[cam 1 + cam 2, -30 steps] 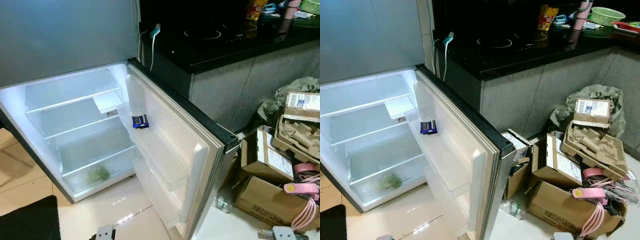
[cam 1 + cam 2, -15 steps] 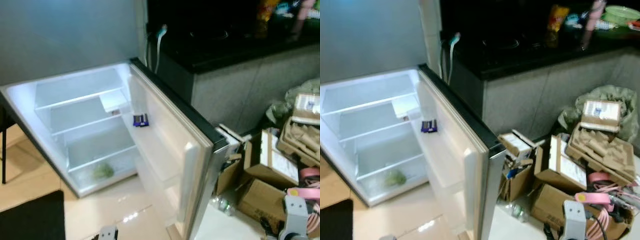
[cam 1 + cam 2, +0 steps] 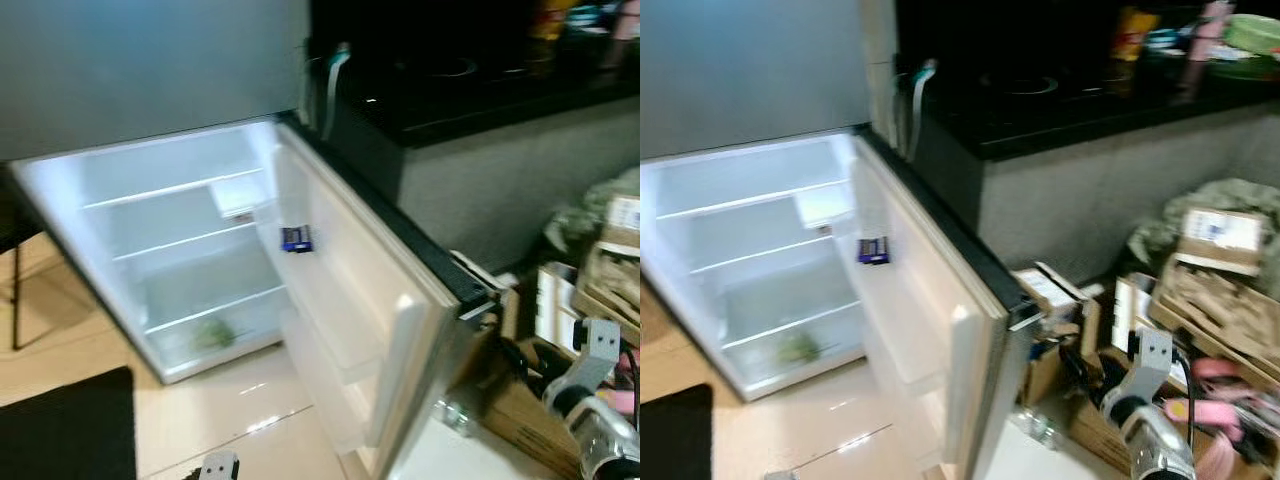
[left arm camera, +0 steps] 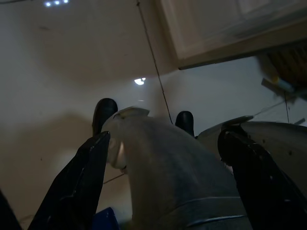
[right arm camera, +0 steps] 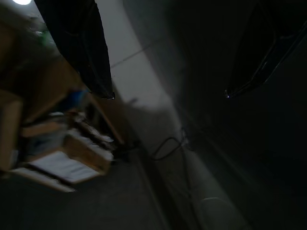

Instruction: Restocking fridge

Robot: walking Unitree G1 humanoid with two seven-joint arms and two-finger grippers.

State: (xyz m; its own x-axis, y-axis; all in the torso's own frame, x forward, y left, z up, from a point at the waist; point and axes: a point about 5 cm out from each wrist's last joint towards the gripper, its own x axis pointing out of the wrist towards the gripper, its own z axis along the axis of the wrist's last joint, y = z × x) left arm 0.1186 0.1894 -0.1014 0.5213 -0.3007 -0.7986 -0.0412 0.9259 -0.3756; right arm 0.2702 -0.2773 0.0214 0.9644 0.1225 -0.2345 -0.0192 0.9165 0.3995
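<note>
The fridge (image 3: 190, 250) stands open and lit, with bare glass shelves. Something green (image 3: 213, 334) lies in its bottom compartment. On the open door (image 3: 350, 290), a small dark blue packet (image 3: 296, 238) sits in the upper door shelf. My right arm (image 3: 590, 395) is raised at the lower right, in front of the cardboard boxes and beside the door's edge. In the right wrist view, my right gripper (image 5: 168, 52) is open and holds nothing. My left gripper (image 4: 168, 187) hangs low and open, with my own leg and the tiled floor beyond it.
A black counter (image 3: 1070, 100) with a hob stands right of the fridge, with a cable (image 3: 330, 85) hanging at its corner. Cardboard boxes (image 3: 1200, 260) and pink cords pile up on the floor at the right. A black mat (image 3: 60, 430) lies at the lower left.
My right arm has risen into view at the lower right. The camera has shifted and the picture is blurred; the fridge and its contents have not moved.
</note>
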